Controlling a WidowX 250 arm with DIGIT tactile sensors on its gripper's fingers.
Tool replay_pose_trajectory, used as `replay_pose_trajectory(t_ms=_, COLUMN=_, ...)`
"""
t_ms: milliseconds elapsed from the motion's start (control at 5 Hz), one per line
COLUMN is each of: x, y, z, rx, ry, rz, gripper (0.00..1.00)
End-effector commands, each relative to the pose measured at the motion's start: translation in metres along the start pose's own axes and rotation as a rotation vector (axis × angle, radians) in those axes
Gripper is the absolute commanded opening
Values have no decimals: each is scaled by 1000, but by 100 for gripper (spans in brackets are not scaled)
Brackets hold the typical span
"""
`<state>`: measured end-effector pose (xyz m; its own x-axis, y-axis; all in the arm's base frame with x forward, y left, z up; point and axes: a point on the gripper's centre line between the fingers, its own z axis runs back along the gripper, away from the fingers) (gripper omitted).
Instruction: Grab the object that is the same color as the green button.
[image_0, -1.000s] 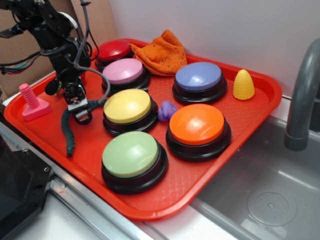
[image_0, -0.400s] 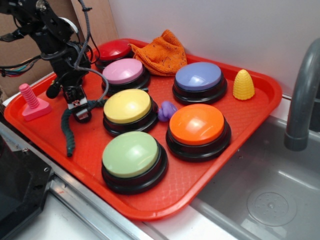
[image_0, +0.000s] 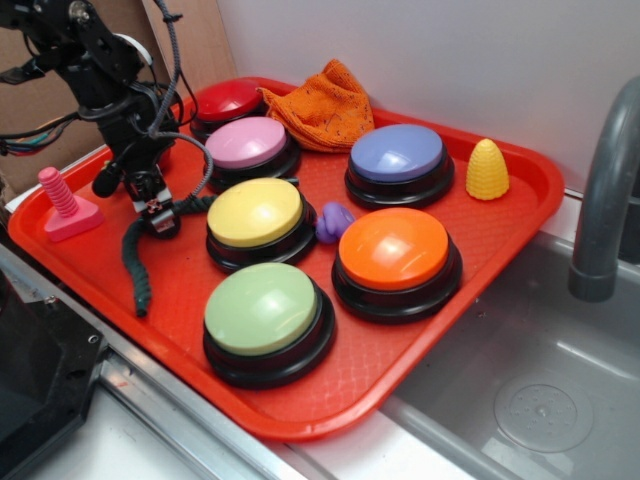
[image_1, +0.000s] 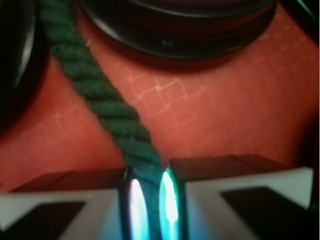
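Exterior view shows a red plastic tray (image_0: 500, 215) with a waffle texture, carrying six big dome buttons on black bases. The black robot arm's claw (image_0: 157, 212) hangs over the tray's left side, just beside the yellow dome button (image_0: 254, 212). It is clenched on the dark green twisted rope piece (image_0: 137, 262), which droops from the claw and curves down toward the tray's front-left edge, its lower end resting on the tray. The wrist view confirms the grip: the rope (image_1: 107, 107) runs up between two pads (image_1: 172, 197) and is pinched there, with black button bases at the top and left.

The pale-green dome button (image_0: 260, 308) sits near the tray's front edge, apart from the rope. Behind it are an orange dome button (image_0: 393, 248), a blue one (image_0: 397, 152), a pink one (image_0: 245, 142) and a red one (image_0: 227, 100). A pink threaded peg toy (image_0: 64, 204) stands at the left corner, an orange knitted cloth (image_0: 328, 103) at the back edge, and a yellow corn-shaped toy (image_0: 487, 169) toward the right corner.
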<state>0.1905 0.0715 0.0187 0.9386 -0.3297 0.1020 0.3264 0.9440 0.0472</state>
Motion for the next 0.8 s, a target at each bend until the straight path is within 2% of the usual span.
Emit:
replay_pose_trajectory(t_ms=0, x=14, y=-3, z=45, rx=108, ry=45, rz=172, gripper=0)
replay_pose_trajectory(t_ms=200, x=24, y=-10, z=88, rx=203, ry=56, rz=325, gripper=0)
replay_pose_trajectory(t_ms=400, x=36, y=-29, z=139, rx=177, ry=-19, rz=432, gripper=0)
replay_pose_trajectory(t_ms=600, x=44, y=-42, z=192, rx=102, ry=-97, rz=478, gripper=0)
